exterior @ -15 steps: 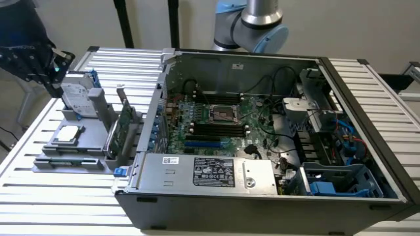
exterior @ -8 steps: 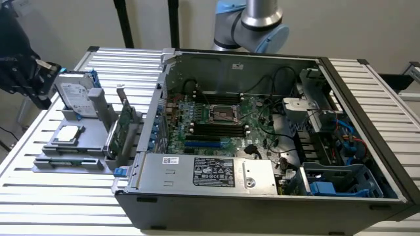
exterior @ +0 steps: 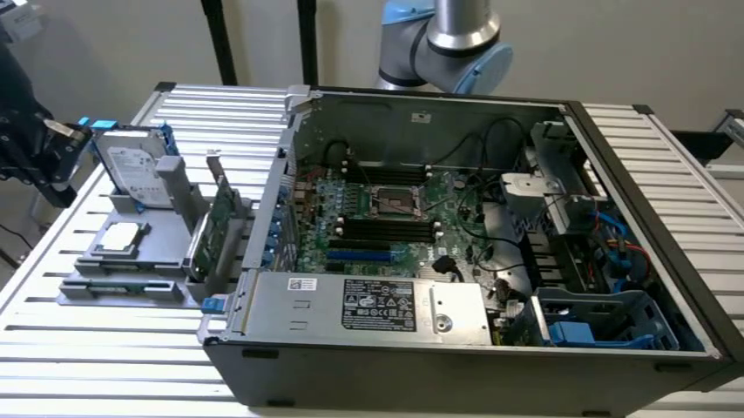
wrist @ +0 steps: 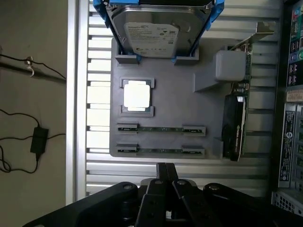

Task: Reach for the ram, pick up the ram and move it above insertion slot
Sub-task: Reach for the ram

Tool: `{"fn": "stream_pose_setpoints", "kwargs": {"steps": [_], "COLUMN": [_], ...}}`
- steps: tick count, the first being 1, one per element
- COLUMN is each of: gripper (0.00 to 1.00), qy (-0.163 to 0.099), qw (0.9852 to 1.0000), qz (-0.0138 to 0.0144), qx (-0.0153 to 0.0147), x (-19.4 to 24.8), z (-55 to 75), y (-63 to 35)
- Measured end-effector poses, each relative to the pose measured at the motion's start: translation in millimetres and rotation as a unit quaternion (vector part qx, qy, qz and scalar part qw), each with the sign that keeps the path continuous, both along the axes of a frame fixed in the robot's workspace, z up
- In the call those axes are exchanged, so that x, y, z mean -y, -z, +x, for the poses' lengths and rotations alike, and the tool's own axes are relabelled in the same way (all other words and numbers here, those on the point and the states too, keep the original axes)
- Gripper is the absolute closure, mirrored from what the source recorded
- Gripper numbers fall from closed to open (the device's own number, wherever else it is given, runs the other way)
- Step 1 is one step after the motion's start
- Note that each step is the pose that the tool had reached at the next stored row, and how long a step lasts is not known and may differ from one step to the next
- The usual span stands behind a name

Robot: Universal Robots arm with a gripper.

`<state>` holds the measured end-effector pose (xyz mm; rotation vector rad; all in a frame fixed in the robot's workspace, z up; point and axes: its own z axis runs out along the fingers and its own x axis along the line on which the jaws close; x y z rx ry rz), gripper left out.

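Note:
Two ram sticks stand on edge in a grey holder plate, one behind the other. They are long thin green strips held in grey end clips. My gripper hangs above the slatted table just short of the nearer ram, apart from it. Its dark fingers are pressed together with nothing between them. In the exterior view the rams lie low at the holder's front. The dark memory slots sit on the motherboard inside the open computer case.
On the holder are a silver hard drive in blue rails, a square processor and a green expansion card on edge. The case wall rises beside the holder. My dark gripper hangs at the exterior view's left edge.

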<state>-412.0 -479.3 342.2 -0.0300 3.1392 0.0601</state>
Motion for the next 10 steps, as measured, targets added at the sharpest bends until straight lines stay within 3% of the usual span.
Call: {"fn": "stream_pose_setpoints", "kwargs": {"steps": [5,10], "gripper": [0.89,0.89], "qy": [-0.003,-0.045], "qw": [1.0000,0.9990], "qz": [0.0001,0.0002], "qx": [0.0001,0.0008], "x": [0.1,0.1], "z": [-0.1,-0.1], "y": [0.0,0.0]}}
